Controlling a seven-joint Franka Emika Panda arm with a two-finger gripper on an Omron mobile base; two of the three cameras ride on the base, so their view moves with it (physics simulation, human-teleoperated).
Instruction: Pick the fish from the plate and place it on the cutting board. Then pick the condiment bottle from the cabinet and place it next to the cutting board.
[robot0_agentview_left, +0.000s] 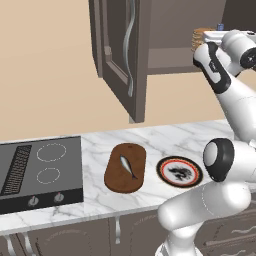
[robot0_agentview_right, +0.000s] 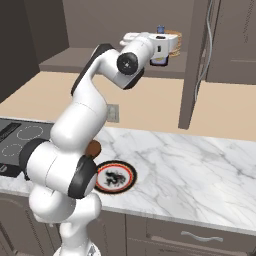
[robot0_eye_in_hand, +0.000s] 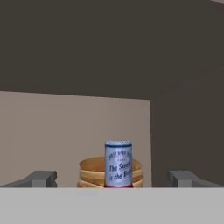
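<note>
Fish (robot0_agentview_left: 128, 166) lies lengthwise on the cutting board (robot0_agentview_left: 125, 168), well inside its rounded edges, head toward the wall. That board sits on the marble table (robot0_agentview_left: 165, 137) between the cooktop (robot0_agentview_left: 41, 172) and the plate (robot0_agentview_left: 179, 171); a narrow strip of bare marble separates board and plate, and both stay back from the table's front edge. From the right base view the plate (robot0_agentview_right: 115, 176) is near the front edge, with a wide bare stretch of marble running toward the table's right end.

Up in the cabinet (robot0_agentview_left: 175, 35), the door (robot0_agentview_left: 120, 55) hangs swung out over the table, its wavy handle (robot0_agentview_left: 130, 47) facing the room. The condiment bottle (robot0_eye_in_hand: 118, 164) stands upright on the shelf, straight ahead of the tool (robot0_eye_in_hand: 113, 179), with the stack of pancakes (robot0_eye_in_hand: 92, 173) just behind it. The tool's two fingertips (robot0_eye_in_hand: 41, 178) are spread wide apart, released, with open room on either side of the bottle and nothing between them. In the right base view the tool (robot0_agentview_right: 161, 49) is level with the shelf's front edge, the bottle's blue cap (robot0_agentview_right: 160, 29) showing just above it.
</note>
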